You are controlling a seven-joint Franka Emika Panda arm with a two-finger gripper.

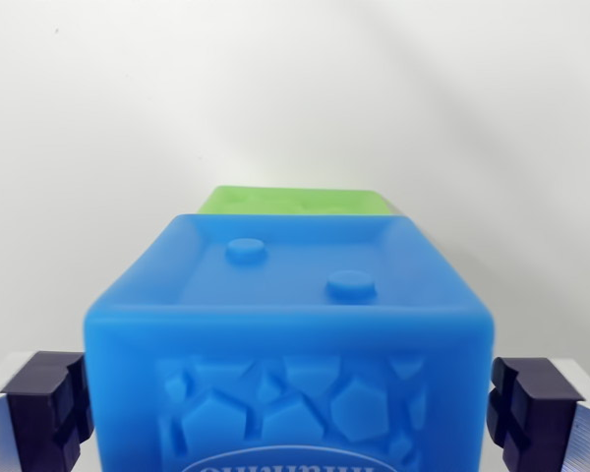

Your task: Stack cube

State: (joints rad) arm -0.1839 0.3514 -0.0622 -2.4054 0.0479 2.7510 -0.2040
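White, featureless worktop fills the frame behind a blue cube [290, 334] that sits squarely between the fingers of your gripper [293, 408], with a green cube [300, 201] showing only as a thin strip just past its far top edge. Dark purple pads [49, 408] stand either side of the blue block, each with no daylight showing before its wall, so you cannot tell spread jaws from a grip here. Whether blue rests on green or merely in front of it cannot be told from this angle. The blue block looks like soft, matte moulded plastic or rubber, with rounded corners, a recessed top carrying two low round studs, and a pebbled relief above raised lettering on its near face. If you lift out crooked, a ridged pad could catch a wall and drag the block off line.
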